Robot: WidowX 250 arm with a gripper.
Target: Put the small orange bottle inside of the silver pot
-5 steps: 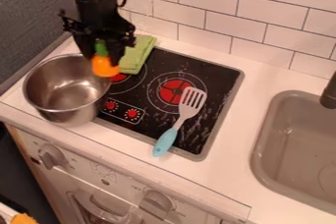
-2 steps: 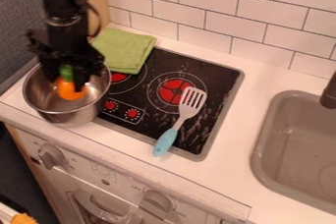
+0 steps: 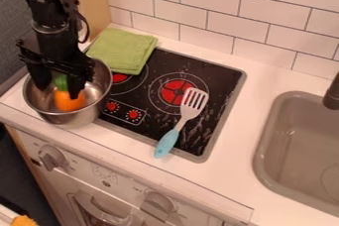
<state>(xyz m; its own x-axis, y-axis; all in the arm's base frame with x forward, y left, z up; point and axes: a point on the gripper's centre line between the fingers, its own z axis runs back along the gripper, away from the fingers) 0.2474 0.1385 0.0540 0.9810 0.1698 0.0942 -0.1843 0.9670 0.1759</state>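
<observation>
The gripper [image 3: 58,90] hangs low over the silver pot at the left, its two fingers spread apart at the pot's mouth. Between them is the small orange bottle [image 3: 69,102] with its green top, inside the silver pot [image 3: 84,116]. A gap shows between the left finger and the bottle, while the right finger stands close beside the green top. The arm partly covers the pot's back rim, and whether the bottle touches the pot's bottom cannot be told.
A folded green cloth [image 3: 124,50] lies behind the pot, by the tiled wall. On the black stove [image 3: 222,79] rests a spatula [image 3: 181,124] with a blue handle. The grey sink [image 3: 265,138] is at the right.
The gripper has moved left and down from the stove's back left to the pot, carrying the bottle into it. Its fingers have since opened, and the green cloth is more exposed.
</observation>
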